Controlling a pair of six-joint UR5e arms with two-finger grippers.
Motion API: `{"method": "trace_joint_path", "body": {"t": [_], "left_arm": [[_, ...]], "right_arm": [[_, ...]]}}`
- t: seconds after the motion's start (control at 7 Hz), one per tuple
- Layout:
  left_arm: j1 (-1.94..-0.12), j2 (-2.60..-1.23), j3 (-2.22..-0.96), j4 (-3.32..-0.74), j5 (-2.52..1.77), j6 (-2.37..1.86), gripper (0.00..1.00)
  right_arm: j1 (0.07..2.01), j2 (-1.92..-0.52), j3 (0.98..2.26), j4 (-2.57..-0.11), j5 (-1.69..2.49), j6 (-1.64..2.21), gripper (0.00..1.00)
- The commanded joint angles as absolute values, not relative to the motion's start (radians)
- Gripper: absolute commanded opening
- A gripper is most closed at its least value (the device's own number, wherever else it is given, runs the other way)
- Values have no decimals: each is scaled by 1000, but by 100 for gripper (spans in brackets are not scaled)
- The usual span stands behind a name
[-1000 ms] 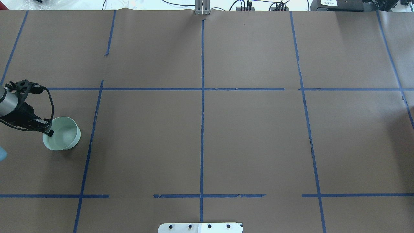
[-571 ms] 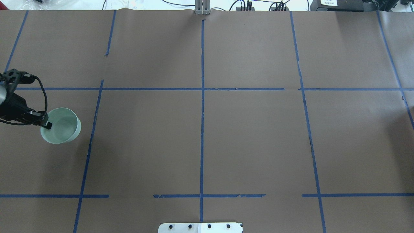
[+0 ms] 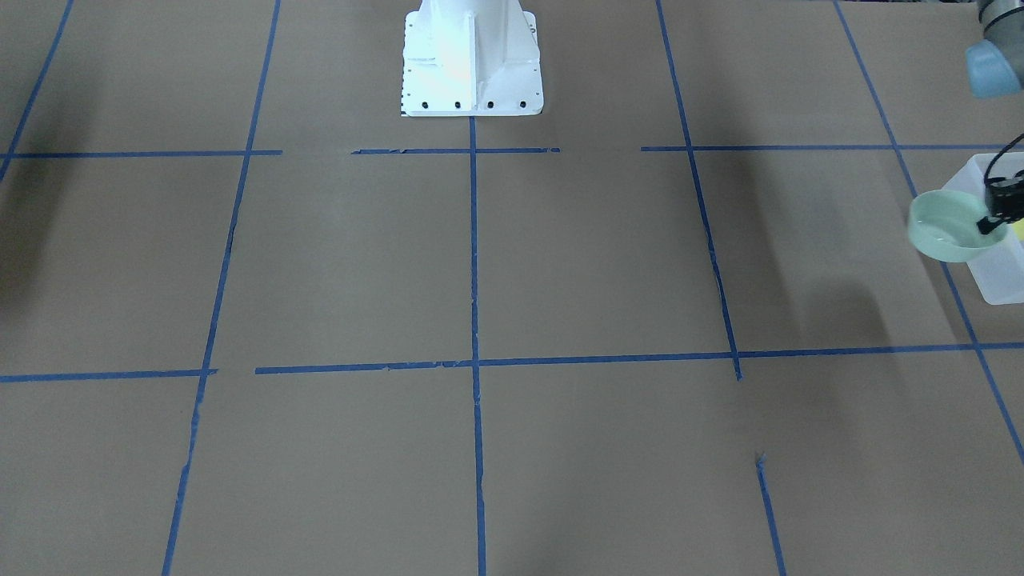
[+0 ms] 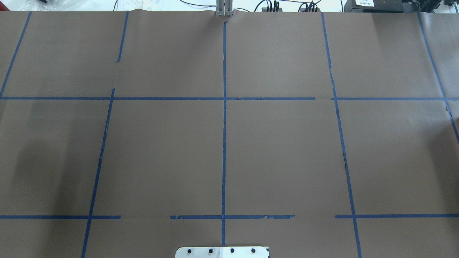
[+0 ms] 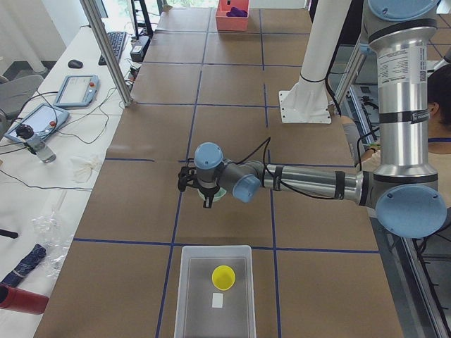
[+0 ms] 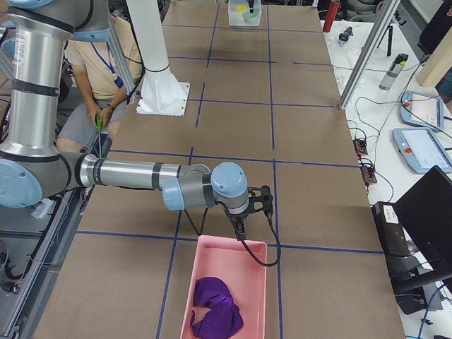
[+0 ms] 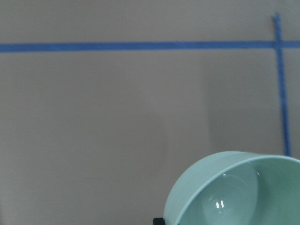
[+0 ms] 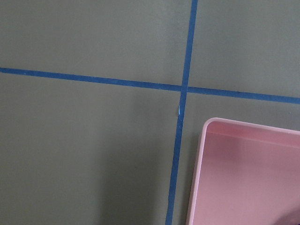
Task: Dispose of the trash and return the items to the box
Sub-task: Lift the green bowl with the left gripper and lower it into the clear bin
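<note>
Within the last second the mint-green bowl point(image 3: 944, 228) has been carried out of the overhead view past its 9 o'clock edge. Only the papered worktop point(image 4: 279, 150) and its blue tape point(image 4: 224, 125) are now seen there. In the front-facing view the bowl is held clear of the surface at the 3 o'clock edge. It is pinched by its rim in the left claw point(image 3: 986, 226), whose fingers are clamped on that rim. The box point(image 5: 241, 303) lies just at 3 o'clock of the bowl in that view, with the yellow cup point(image 5: 224, 277) already set inside it.

From the left side view the claw is seen at 12 o'clock of the box and short of its near wall. Only paper is shown beneath the bowl by the left wrist camera. The bowl is therefore judged to be on its way but not yet over the opening. Further travel and a lowering are expected before release.

The right claw point(image 6: 242, 224) is held by the pink bin point(image 6: 226, 289); whether it is apart or together cannot be told.
</note>
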State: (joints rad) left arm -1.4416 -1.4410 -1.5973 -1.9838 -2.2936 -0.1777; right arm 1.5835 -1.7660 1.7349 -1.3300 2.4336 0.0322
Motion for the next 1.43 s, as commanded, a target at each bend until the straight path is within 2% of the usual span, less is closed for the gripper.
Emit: {"method": "trace_joint_path", "body": {"t": [0.0,0.14,0.57,0.71,0.86,1.0,1.14,1.29], "left_arm": [[-1648,-1459,-1446,-1973,-2153,112,0],[-1725,-1483,-1363,-1977,-2145,206,0],[-1755,-1485,-1205,-2023,-2145,276,0],[-1753,-1496,-1083,-2146,-2137,273,0],[-1755,-1497,-1040,-2217,-2123,259,12],[-1755,-1493,-1052,-2221,-2135,156,99],[-1755,-1497,-1075,-2223,-2135,132,100],[-1755,-1490,-1182,-2215,-2138,127,100]], "right_arm": [[1569,-1767,1727,-1330,2442,32,100],[1563,-1767,1721,-1330,2442,32,100],[1555,-1766,1703,-1328,2441,31,100],[1551,-1766,1704,-1328,2445,31,100],[1539,-1757,1703,-1328,2447,32,100],[1526,-1743,1703,-1330,2447,32,100],[1517,-1740,1707,-1328,2447,34,100],[1502,-1733,1724,-1325,2447,46,100]]}}
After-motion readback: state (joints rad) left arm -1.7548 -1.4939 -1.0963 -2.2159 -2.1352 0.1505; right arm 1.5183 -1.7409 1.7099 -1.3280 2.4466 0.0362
